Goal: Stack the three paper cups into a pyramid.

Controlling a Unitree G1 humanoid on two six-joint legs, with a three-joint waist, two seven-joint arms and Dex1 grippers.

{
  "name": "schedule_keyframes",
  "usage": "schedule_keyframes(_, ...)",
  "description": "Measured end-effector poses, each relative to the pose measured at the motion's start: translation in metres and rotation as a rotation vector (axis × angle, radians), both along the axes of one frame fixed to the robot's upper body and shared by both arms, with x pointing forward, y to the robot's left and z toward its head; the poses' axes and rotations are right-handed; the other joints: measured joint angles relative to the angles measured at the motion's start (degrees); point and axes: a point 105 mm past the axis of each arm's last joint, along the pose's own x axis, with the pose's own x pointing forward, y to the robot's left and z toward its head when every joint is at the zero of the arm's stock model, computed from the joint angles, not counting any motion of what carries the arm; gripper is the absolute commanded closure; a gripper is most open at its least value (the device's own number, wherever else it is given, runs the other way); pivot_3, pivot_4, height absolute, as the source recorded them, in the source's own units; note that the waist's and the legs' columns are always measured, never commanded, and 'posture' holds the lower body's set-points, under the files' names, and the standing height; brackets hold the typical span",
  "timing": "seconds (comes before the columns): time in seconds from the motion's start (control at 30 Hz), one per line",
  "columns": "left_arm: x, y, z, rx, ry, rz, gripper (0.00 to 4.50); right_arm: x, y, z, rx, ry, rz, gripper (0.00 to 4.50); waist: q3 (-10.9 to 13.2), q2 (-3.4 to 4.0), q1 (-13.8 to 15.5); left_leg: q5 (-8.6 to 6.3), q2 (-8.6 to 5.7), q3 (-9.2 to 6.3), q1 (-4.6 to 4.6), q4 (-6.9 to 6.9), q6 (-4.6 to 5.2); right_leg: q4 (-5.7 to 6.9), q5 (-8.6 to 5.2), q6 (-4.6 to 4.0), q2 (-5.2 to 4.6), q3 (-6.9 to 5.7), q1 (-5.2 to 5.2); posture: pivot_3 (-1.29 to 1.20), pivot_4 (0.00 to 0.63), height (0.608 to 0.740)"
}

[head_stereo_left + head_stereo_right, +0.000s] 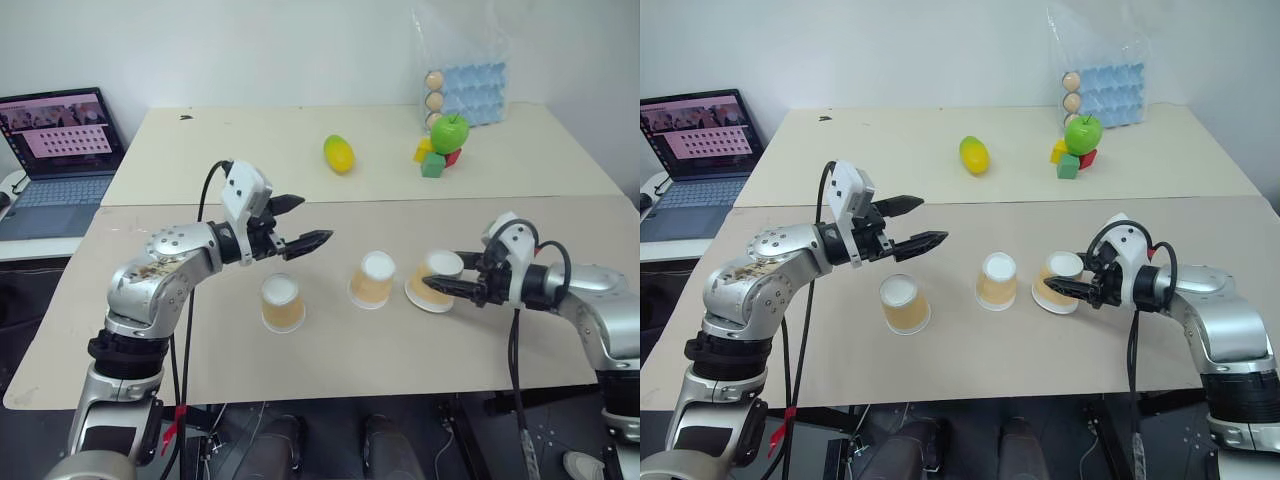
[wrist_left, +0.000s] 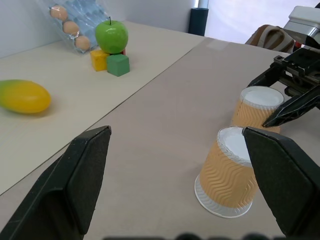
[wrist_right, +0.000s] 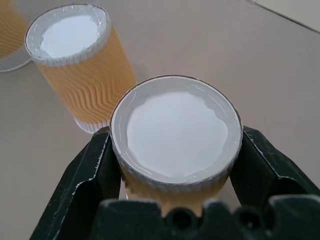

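Three tan paper cups stand upside down in a row on the near table. The left cup (image 1: 282, 303) stands alone, with my left gripper (image 1: 315, 219) hovering open above and slightly behind it. To its right stands the middle cup (image 1: 373, 279), which also shows in the left wrist view (image 2: 227, 175). My right gripper (image 1: 437, 275) is shut on the right cup (image 1: 435, 280), which leans a little. In the right wrist view both black fingers (image 3: 95, 165) press against that cup's sides (image 3: 176, 135). No cup rests on another.
On the far table lie a yellow-green fruit (image 1: 339, 153), a green apple (image 1: 449, 132) on coloured blocks (image 1: 432, 160), and an egg tray (image 1: 470, 90). An open laptop (image 1: 60, 150) sits off the table's left side.
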Motion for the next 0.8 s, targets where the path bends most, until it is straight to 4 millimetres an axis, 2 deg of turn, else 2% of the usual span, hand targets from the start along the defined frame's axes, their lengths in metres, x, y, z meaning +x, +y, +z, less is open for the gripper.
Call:
schedule_keyframes(0.17, 0.0, 0.0, 0.0, 0.002, 0.0, 0.001, 0.0, 0.003, 0.003, -0.009, 0.006, 0.021, 0.0, 1.71, 0.0, 0.0, 0.17, 0.01, 0.0, 0.0, 0.0, 0.0, 0.01, -0.01, 0.01, -0.01, 0.01, 0.0, -0.01, 0.0, 0.15, 0.74)
schedule_keyframes(0.67, 0.0, 0.001, 0.0, 0.003, -0.002, 0.004, 0.0, 0.006, 0.012, -0.01, 0.032, 0.016, 0.019, 1.71, 0.0, 0.0, 0.11, 0.01, 0.04, 0.0, 0.01, 0.0, 0.0, -0.01, 0.03, -0.05, 0.06, 0.0, -0.01, 0.0, 0.15, 0.74)
schedule_keyframes(0.73, 0.0, 0.001, 0.0, 0.004, -0.002, 0.004, 0.0, 0.006, 0.012, -0.01, 0.032, 0.015, 0.019, 0.74, 0.0, 0.0, 0.12, 0.0, 0.04, 0.0, 0.01, 0.0, -0.01, -0.01, 0.03, -0.05, 0.06, 0.0, -0.01, 0.0, 0.15, 0.74)
schedule_keyframes(0.8, 0.0, 0.001, 0.0, 0.004, -0.002, 0.004, 0.0, 0.006, 0.012, -0.01, 0.033, 0.015, 0.019, 0.25, 0.0, 0.0, 0.13, 0.0, 0.04, 0.0, 0.01, 0.0, -0.01, -0.01, 0.03, -0.05, 0.06, 0.0, 0.0, 0.0, 0.15, 0.74)
